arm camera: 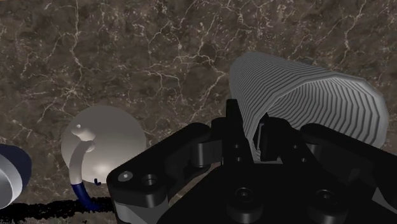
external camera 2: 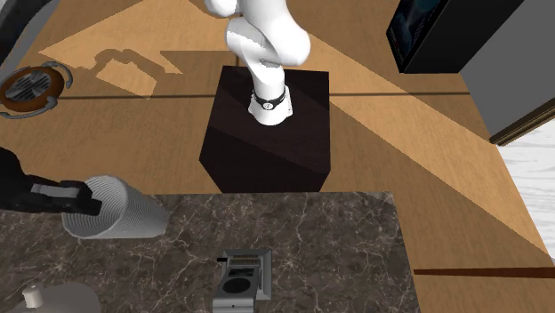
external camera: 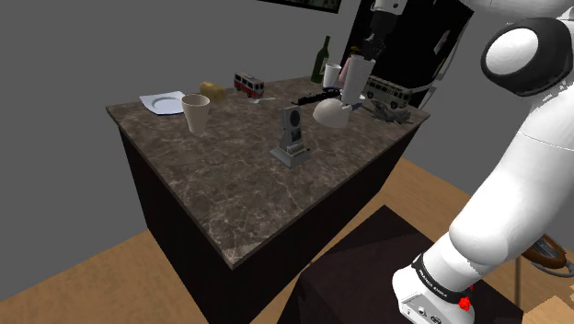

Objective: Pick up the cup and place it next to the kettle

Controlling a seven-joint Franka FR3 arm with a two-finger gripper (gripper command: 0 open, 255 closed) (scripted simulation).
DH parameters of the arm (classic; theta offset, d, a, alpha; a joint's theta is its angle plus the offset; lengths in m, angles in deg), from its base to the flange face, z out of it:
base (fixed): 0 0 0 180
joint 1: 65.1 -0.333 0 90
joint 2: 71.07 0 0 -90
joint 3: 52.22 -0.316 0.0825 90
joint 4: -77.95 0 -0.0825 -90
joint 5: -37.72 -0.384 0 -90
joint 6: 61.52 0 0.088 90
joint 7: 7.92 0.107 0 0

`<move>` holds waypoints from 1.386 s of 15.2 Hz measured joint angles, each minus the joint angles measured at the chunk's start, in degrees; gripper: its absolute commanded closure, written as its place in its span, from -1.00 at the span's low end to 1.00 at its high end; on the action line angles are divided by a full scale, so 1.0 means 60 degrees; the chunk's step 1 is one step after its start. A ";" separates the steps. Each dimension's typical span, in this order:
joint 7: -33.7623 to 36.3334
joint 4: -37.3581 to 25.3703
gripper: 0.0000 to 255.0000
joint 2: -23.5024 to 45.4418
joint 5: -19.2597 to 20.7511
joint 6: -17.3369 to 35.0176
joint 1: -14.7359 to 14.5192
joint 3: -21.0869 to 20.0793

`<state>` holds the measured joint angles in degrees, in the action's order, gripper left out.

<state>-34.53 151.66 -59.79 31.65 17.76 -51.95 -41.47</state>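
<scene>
As the veined marble countertop (arm camera: 127,51) spreads below, black fingers (arm camera: 233,130) clamp a ribbed, tapered cup (arm camera: 305,102).

Arm (external camera: 520,175) stretched fwd, end effector (arm camera: 257,137) clamped

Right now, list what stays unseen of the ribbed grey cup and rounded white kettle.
Rim of the ribbed grey cup: wrist view, partly covered by the black gripper.
Most of the rounded white kettle: second exterior view, cut by the bottom edge.
A blue-and-grey object: wrist view, cut by the edge, unidentifiable.
</scene>
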 measured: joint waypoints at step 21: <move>-0.1647 -0.0709 1.00 0.1711 -0.0313 0.0832 0.1139 0.0508</move>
<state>-44.41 147.41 -49.52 29.78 22.75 -45.12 -38.43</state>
